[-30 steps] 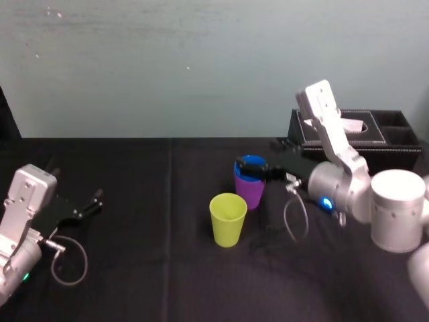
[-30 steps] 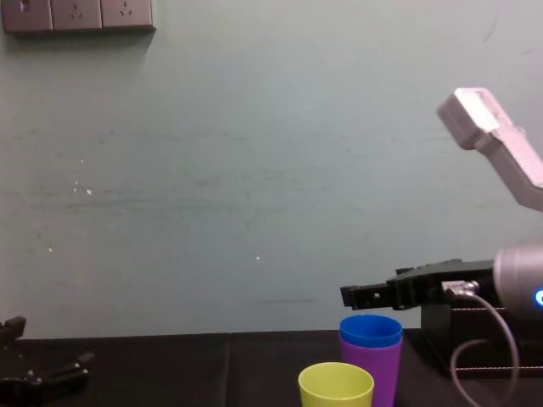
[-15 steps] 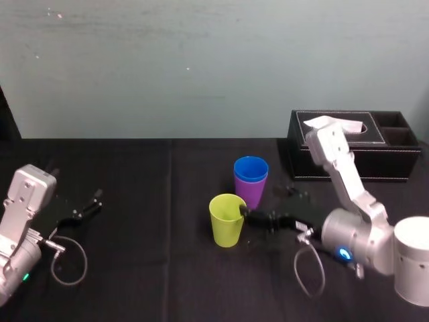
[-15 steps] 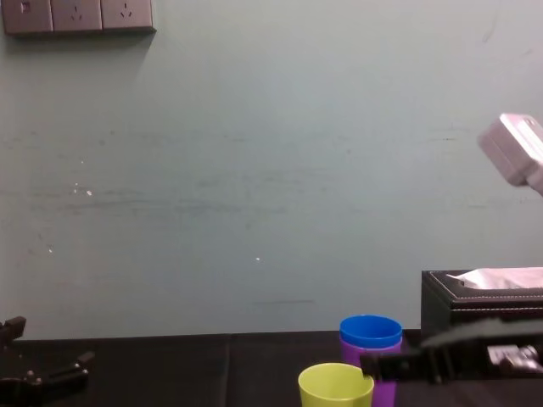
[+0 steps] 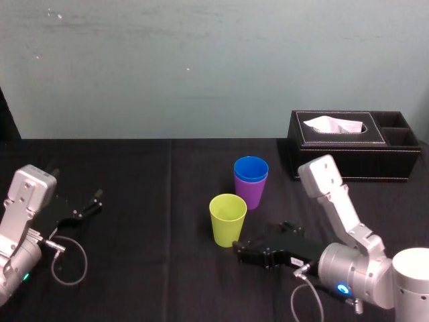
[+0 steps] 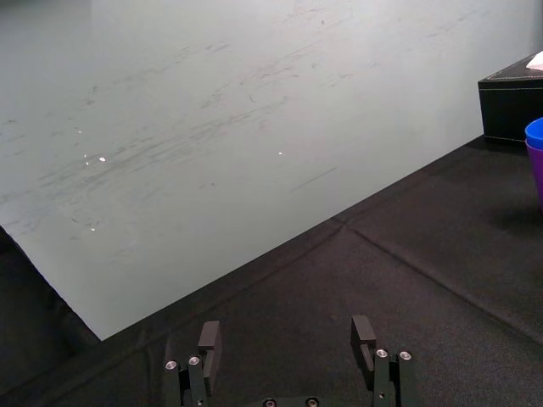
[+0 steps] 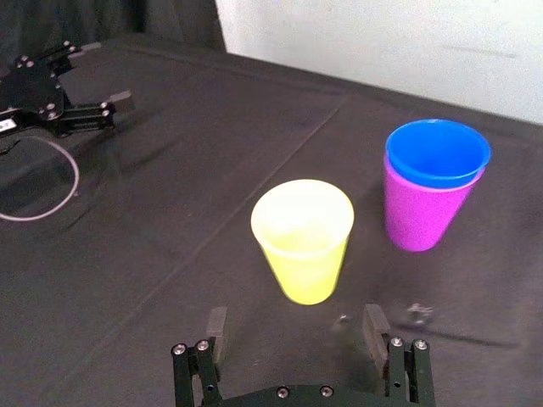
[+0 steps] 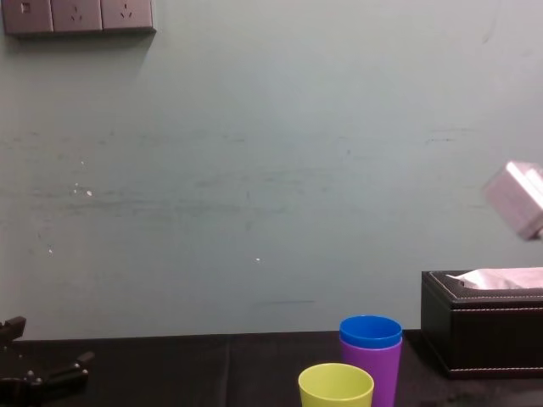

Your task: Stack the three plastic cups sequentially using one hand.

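Observation:
A yellow-green cup (image 5: 228, 220) stands upright on the black table, mouth up. Just behind it to the right, a blue cup (image 5: 251, 168) sits nested inside a purple cup (image 5: 252, 192). My right gripper (image 5: 240, 252) is low over the table on the near side of the yellow-green cup, pointing at it. In the right wrist view the right gripper (image 7: 295, 331) is open, and the yellow-green cup (image 7: 303, 237) stands just beyond its fingertips, untouched. The blue cup (image 7: 437, 153) and purple cup (image 7: 420, 216) lie farther off. My left gripper (image 5: 90, 204) rests open at the table's left.
A black tissue box (image 5: 354, 145) stands at the back right, behind the right arm. A grey cable loop (image 5: 67, 261) lies by the left arm. The chest view shows the yellow-green cup (image 8: 336, 386) in front of the nested pair (image 8: 372, 348).
My right gripper has left the blue cup's rim, dropped low and pulled back toward me, ending on the near side of the yellow-green cup. The cups and left arm have not moved.

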Controlling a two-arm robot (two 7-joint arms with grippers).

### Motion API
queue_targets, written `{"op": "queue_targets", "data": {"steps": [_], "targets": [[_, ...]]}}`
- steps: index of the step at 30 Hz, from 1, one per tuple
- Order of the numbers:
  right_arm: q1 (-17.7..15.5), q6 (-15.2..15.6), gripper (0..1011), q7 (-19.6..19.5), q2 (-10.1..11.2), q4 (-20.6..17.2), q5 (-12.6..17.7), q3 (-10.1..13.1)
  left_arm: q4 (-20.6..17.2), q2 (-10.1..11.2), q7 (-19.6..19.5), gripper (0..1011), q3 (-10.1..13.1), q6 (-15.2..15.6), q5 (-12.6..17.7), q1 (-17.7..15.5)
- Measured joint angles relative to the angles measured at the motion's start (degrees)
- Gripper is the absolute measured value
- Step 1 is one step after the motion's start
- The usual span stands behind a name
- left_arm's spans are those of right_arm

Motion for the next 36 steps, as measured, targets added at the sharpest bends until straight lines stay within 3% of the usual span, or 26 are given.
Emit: {"op": "queue_targets", "data": {"steps": [11,21,36], "targets": [[1.9,-1.4,1000,-0.8,-2.2,3.9,-0.4,-2.6,0.0,0.0,0.0,1000,0.0,0.0,0.0,0.0],[4.6,-3.4,1000,-1.7,-4.2,7.8,-3.4,-4.5,0.0,0.0,0.0,1000,0.0,0.0,0.0,0.0],[6.0,-4.5,1000,-3.1,-7.5,11.2,-6.6,-4.3,0.0,0.0,0.0,1000,0.0,0.0,0.0,0.0]]}}
